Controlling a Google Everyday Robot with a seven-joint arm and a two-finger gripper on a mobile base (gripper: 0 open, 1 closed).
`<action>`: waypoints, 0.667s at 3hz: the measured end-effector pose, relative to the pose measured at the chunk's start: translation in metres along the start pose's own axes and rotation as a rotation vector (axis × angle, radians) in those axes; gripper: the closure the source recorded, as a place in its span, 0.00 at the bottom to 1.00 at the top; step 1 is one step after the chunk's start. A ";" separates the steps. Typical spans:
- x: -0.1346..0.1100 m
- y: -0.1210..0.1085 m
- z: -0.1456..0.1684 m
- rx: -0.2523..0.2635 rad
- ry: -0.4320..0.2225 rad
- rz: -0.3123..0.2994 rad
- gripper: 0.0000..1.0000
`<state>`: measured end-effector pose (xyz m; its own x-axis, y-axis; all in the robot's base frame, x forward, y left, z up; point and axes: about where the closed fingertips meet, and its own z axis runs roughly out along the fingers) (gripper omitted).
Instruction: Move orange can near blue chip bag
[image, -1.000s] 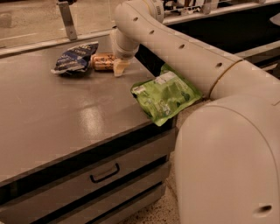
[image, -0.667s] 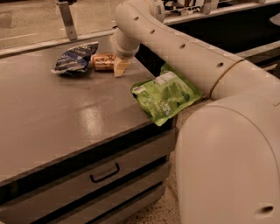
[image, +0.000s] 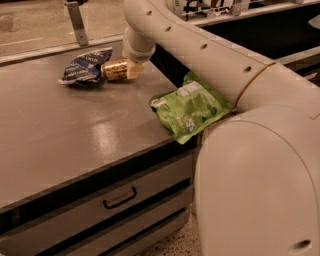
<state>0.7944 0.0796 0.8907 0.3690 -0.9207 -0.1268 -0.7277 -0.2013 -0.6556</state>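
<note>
Orange can (image: 115, 70), shifted slightly since a second ago, touches blue chip bag (image: 84, 66) at its 3 o'clock; tool (image: 133, 71) at can's right end, grip indiscernible.

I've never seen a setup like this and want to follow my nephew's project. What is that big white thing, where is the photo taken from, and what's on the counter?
The big white shape is a robot. Its rounded body fills the lower right, and its single arm reaches up and left over a grey counter with drawers. There is just one view, looking down across the counter from close to the robot; where the camera is mounted is unknown. At the arm's end is the gripper, its grasping tool, right at one end of a small orange can lying on its side. The can's other end is against a dark blue chip bag. A green bag lies at the counter's right edge. Whether the gripper actually holds the can is unclear.
</note>
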 end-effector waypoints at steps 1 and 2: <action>-0.004 -0.009 -0.023 0.005 0.008 -0.032 0.16; -0.006 -0.013 -0.032 -0.005 -0.007 -0.038 0.00</action>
<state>0.7830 0.0765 0.9238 0.4006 -0.9100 -0.1069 -0.7160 -0.2381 -0.6562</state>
